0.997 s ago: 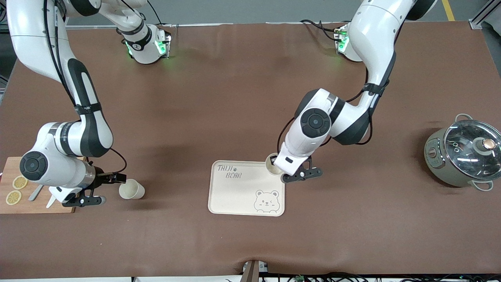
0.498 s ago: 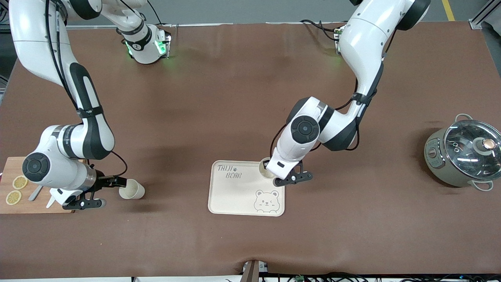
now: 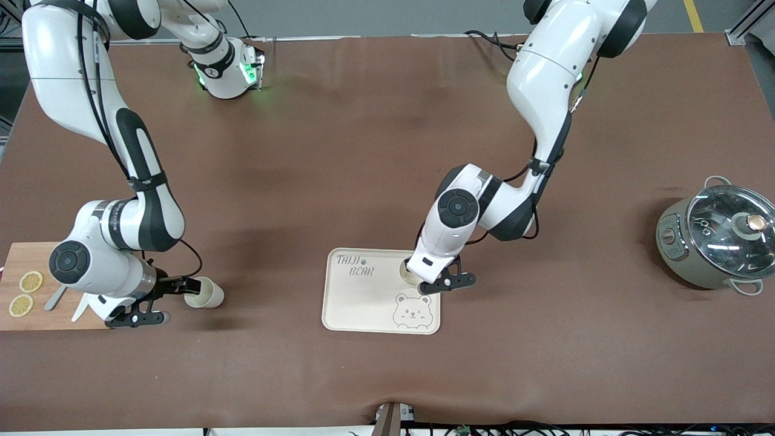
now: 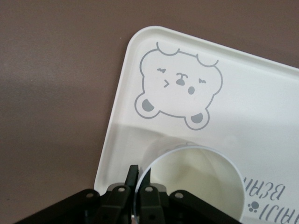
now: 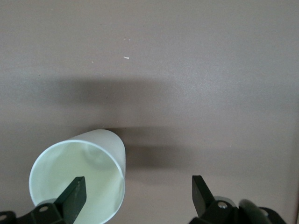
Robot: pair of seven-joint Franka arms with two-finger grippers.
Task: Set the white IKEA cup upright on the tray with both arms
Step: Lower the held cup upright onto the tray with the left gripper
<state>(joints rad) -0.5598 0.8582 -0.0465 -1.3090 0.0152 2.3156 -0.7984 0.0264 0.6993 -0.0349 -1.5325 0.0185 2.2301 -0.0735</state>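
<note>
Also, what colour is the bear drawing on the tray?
Grey lines on the cream-white tray; the bear face shows best in the left wrist view.

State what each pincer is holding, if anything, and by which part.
The left pincer pinches the rim of a white cup over the tray. The right pincer is open, holding nothing, one finger above the mouth of a second cup.

My 2 cups [image 3: 206, 293] [image 4: 196, 182] look like smooth matt plastic. Tray [image 3: 363, 303]: smooth, cream, faint sheen. Table cover [image 3: 363, 151]: matt brown, cloth-like. Board [image 3: 24, 266]: wood. Pot [image 3: 717, 239]: glossy glass lid, matt body.
</note>
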